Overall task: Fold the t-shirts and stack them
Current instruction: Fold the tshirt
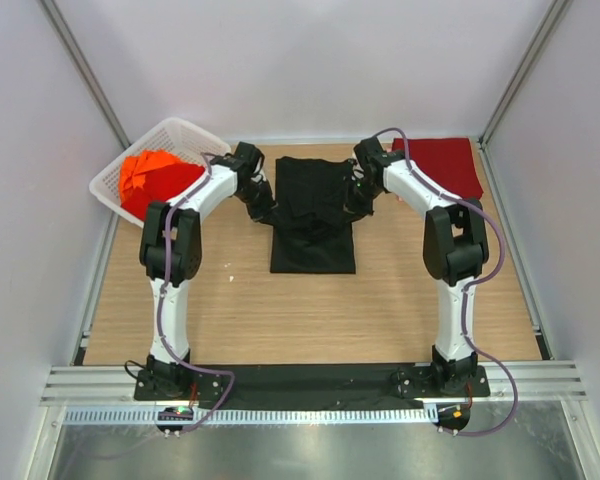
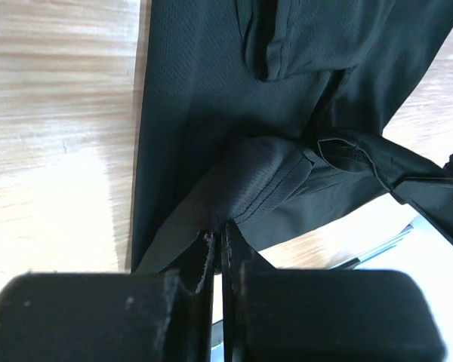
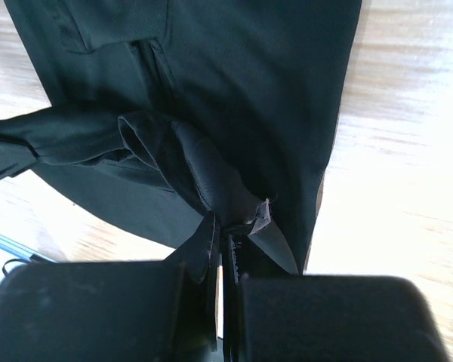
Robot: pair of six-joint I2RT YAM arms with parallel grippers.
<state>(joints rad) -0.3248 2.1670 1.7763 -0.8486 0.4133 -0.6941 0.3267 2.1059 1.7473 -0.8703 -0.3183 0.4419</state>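
The black t-shirt (image 1: pixel 313 215) lies in the middle of the table, folded narrow, its middle lifted. My left gripper (image 1: pixel 261 207) is shut on the shirt's left upper edge; in the left wrist view the black cloth (image 2: pixel 272 177) is pinched at the gripper (image 2: pixel 219 237). My right gripper (image 1: pixel 357 203) is shut on the shirt's right upper edge; the right wrist view shows the cloth (image 3: pixel 211 170) bunched at the gripper (image 3: pixel 228 230). A dark red shirt (image 1: pixel 442 164) lies flat at the back right. Bright orange-red shirts (image 1: pixel 152 182) sit in the basket at the back left.
A white lattice basket (image 1: pixel 170 135) stands at the back left, tilted against the wall. The wooden table (image 1: pixel 310 320) has bare boards in front of the black shirt. White walls enclose the table on three sides.
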